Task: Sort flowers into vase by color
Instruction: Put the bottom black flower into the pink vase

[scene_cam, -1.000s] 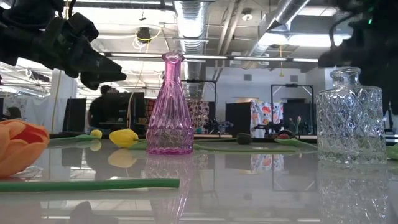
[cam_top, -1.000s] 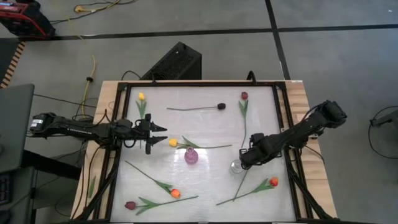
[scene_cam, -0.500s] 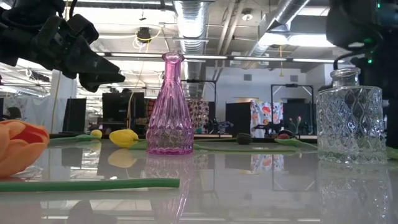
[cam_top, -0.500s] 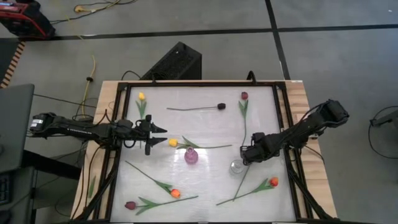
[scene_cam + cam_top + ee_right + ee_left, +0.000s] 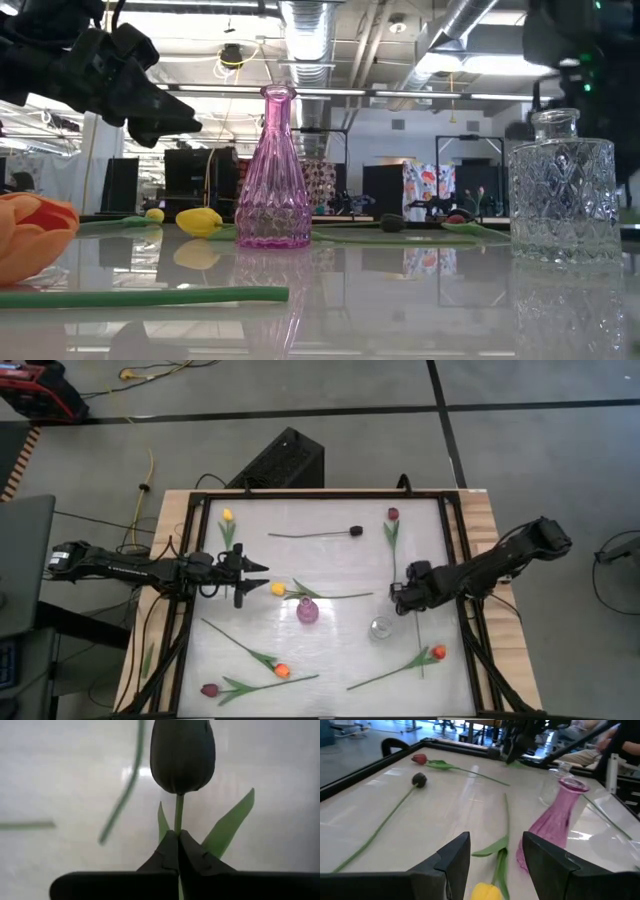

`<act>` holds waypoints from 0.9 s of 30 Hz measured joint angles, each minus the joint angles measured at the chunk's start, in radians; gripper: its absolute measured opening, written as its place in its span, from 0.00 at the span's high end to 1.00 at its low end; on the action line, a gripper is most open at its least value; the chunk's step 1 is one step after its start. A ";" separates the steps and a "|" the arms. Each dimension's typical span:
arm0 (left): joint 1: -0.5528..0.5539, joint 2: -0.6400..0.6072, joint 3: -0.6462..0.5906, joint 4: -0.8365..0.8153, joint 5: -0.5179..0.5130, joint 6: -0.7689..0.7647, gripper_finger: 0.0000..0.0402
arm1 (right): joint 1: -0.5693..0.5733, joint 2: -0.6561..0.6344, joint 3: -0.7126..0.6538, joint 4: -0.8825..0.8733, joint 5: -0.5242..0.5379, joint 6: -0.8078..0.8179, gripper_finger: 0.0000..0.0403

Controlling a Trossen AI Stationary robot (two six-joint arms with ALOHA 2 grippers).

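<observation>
White tabletop (image 5: 330,560) inside a black frame carries scattered tulips and two vases. Over its right side the right gripper (image 5: 178,851) has its jaws pressed together on the thin green stem of a dark tulip (image 5: 182,755), whose head stands just ahead of the fingertips with a leaf on either side. A clear vase (image 5: 381,628) sits just beside that gripper, a pink vase (image 5: 307,610) farther off. The left gripper (image 5: 494,851) hangs with jaws spread, a yellow tulip (image 5: 487,891) lying on the table ahead of and below them.
</observation>
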 joint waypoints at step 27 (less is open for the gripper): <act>0.000 0.002 0.000 -0.001 -0.066 -0.041 0.58 | -0.039 -0.080 0.196 1.536 0.188 -1.793 0.93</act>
